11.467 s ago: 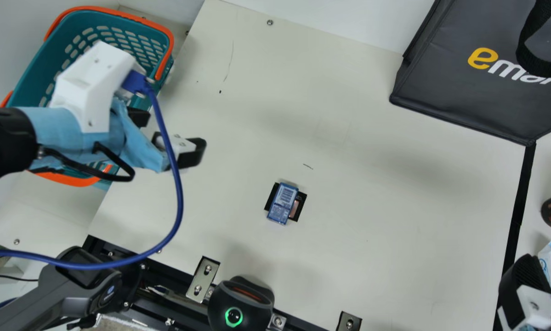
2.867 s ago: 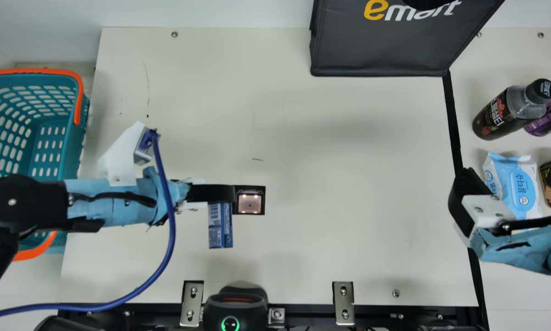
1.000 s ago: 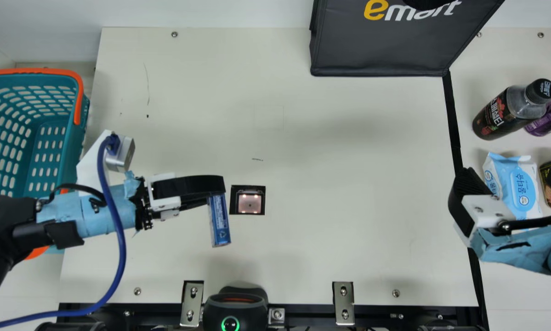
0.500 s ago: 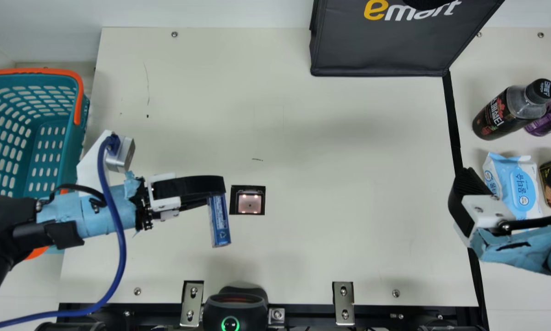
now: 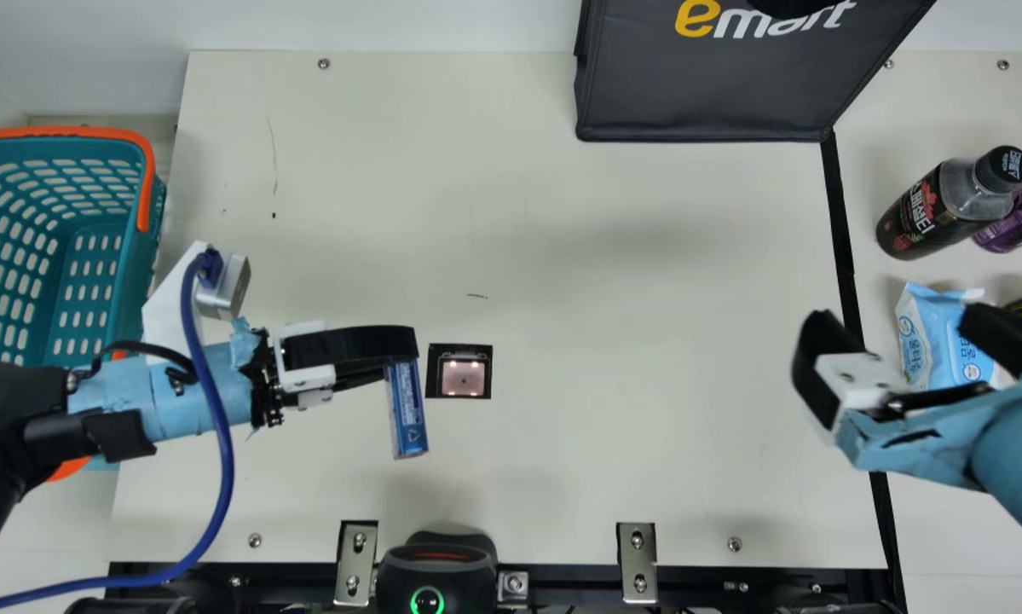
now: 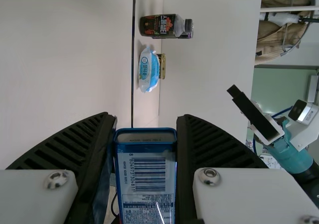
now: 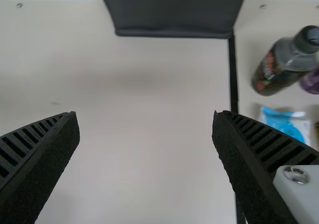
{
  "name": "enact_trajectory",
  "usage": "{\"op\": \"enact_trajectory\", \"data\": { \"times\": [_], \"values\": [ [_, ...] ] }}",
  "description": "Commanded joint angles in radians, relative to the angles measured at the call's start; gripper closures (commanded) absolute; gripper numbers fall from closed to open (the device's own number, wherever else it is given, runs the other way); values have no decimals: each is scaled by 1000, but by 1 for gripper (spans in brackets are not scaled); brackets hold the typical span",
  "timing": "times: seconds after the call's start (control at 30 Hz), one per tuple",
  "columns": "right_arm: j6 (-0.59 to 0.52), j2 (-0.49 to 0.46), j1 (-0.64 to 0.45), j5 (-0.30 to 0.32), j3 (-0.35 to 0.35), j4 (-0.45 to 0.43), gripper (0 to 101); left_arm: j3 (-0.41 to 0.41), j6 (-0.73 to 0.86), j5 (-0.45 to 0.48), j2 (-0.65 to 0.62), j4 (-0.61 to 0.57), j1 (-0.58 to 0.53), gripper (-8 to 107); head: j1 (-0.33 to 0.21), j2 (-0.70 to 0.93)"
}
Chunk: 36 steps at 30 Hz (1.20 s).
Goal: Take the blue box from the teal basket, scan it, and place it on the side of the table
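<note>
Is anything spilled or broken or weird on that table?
Nothing spilled or broken that I can see. The blue box is held snugly in the left gripper. The table just has a few little dark marks.

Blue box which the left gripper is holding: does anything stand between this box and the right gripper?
Nothing visible stands between the blue box and the right gripper. In the main view, there is just bare table and, close to the box, the scanner window, which looks flat.
</note>
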Motion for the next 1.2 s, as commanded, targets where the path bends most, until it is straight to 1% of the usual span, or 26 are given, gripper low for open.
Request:
{"op": "enact_trajectory", "data": {
  "times": [0.0,0.1,0.27,0.43,0.63,0.93,1.17],
  "values": [
    [-7,24,10,1,8,68,6,0,0,0,0,0,0,107,-29,0],
    [-37,59,10,1,23,158,6,0,0,0,0,0,0,107,-29,0],
    [-124,120,-15,1,57,316,6,0,0,0,0,0,0,107,-29,0],
    [-202,176,-16,1,101,442,6,0,0,0,0,0,0,107,-29,0],
    [-246,217,31,1,154,548,6,0,0,0,0,0,0,107,-29,0],
    [-255,240,134,1,221,684,6,0,0,0,0,0,0,107,-29,0],
    [-278,250,163,1,265,804,6,0,0,0,0,0,0,107,-29,0]
  ]
}}
